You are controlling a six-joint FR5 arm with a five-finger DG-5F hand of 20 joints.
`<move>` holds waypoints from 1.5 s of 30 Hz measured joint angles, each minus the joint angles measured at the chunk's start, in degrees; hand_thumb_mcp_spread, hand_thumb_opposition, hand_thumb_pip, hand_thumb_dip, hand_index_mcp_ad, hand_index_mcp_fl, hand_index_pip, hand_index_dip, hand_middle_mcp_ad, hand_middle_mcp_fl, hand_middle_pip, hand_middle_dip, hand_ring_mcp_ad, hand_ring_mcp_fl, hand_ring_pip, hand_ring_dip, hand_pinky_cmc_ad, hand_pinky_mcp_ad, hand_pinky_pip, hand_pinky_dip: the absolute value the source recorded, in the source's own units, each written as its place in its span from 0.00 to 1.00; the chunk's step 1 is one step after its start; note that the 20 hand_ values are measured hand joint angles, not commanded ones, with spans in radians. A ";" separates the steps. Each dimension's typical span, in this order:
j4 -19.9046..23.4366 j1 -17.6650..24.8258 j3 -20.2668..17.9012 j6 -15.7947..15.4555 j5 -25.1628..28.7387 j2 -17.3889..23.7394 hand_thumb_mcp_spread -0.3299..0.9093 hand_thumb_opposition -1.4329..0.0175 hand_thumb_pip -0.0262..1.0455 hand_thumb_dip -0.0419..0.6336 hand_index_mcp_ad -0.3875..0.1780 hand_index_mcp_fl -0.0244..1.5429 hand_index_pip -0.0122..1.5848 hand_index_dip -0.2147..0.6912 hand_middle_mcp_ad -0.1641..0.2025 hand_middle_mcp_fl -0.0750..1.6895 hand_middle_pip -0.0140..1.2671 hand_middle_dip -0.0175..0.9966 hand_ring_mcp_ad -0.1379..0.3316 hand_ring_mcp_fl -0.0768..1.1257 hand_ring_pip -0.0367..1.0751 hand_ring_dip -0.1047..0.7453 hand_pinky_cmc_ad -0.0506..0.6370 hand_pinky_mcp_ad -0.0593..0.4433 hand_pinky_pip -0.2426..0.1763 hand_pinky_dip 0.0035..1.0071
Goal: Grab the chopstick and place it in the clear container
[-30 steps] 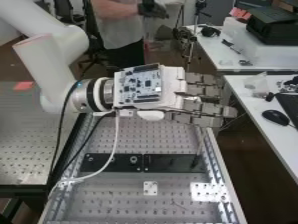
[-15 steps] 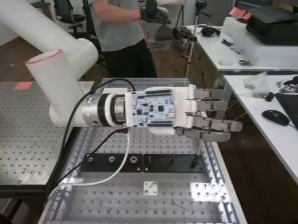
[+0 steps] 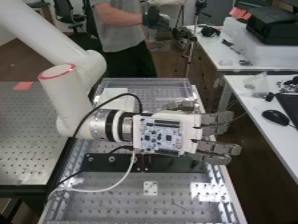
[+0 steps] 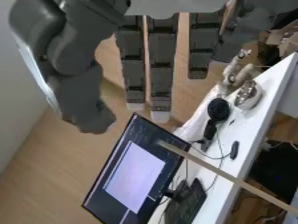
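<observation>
One circuit board [image 3: 161,135], its print too small to read, is mounted on the robot hand [image 3: 218,147]; straight fingers are spread wide, the chopstick [image 4: 219,172] seen beyond

In the wrist view we see the monitor [image 4: 136,170] cut off by the edge. The chopstick [image 4: 233,179], crossing in front of it, runs out of view, its far end lost to us. Beside the monitor, we find the keyboard [image 4: 186,205] cut off too.
</observation>
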 joint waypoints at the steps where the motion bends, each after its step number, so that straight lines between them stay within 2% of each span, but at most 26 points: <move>1: -0.25 -0.05 0.24 0.26 0.07 -0.29 0.57 0.42 0.71 0.63 0.69 0.28 0.26 0.51 0.64 0.34 0.25 0.60 0.68 0.23 0.11 0.37 0.44 0.41 0.28 0.28; 5: -1.21 -0.21 1.11 0.95 0.43 -1.37 0.59 0.42 0.70 0.63 0.69 0.30 0.25 0.51 0.64 0.35 0.27 0.60 0.68 0.24 0.11 0.38 0.44 0.41 0.29 0.26; 16: -2.69 -0.29 2.30 2.80 1.05 -3.42 0.61 0.42 0.68 0.63 0.67 0.35 0.35 0.51 0.65 0.37 0.32 0.60 0.67 0.26 0.11 0.37 0.43 0.41 0.35 0.23; 23: -3.45 -0.48 3.10 6.03 -0.60 -4.58 0.61 0.42 0.68 0.63 0.66 0.37 0.36 0.49 0.64 0.38 0.33 0.60 0.67 0.27 0.11 0.38 0.44 0.41 0.34 0.23; 25: -3.76 -0.57 3.42 6.70 -1.23 -4.87 0.61 0.42 0.68 0.63 0.66 0.37 0.36 0.50 0.65 0.39 0.33 0.60 0.67 0.28 0.11 0.38 0.44 0.42 0.37 0.23; 30: -5.99 -0.74 4.86 8.12 -3.37 -5.90 0.61 0.42 0.68 0.63 0.66 0.37 0.36 0.50 0.65 0.39 0.33 0.60 0.67 0.28 0.11 0.38 0.44 0.41 0.38 0.22; 36: -7.10 -0.78 5.67 8.53 -3.76 -6.29 0.61 0.42 0.67 0.63 0.66 0.39 0.36 0.50 0.65 0.40 0.33 0.60 0.67 0.30 0.11 0.38 0.44 0.41 0.38 0.21; 38: -7.20 -0.78 5.82 8.35 -3.68 -6.29 0.61 0.42 0.66 0.63 0.66 0.40 0.36 0.50 0.64 0.41 0.34 0.60 0.67 0.31 0.12 0.38 0.44 0.41 0.39 0.20; 39: -7.24 -0.78 5.83 8.33 -3.58 -6.29 0.61 0.42 0.66 0.63 0.66 0.40 0.36 0.50 0.65 0.42 0.34 0.60 0.67 0.32 0.11 0.40 0.44 0.43 0.42 0.21; 45: -6.67 -0.88 5.83 8.45 -2.21 -6.10 0.62 0.42 0.64 0.63 0.64 0.43 0.36 0.50 0.65 0.44 0.36 0.60 0.68 0.34 0.11 0.41 0.43 0.44 0.44 0.20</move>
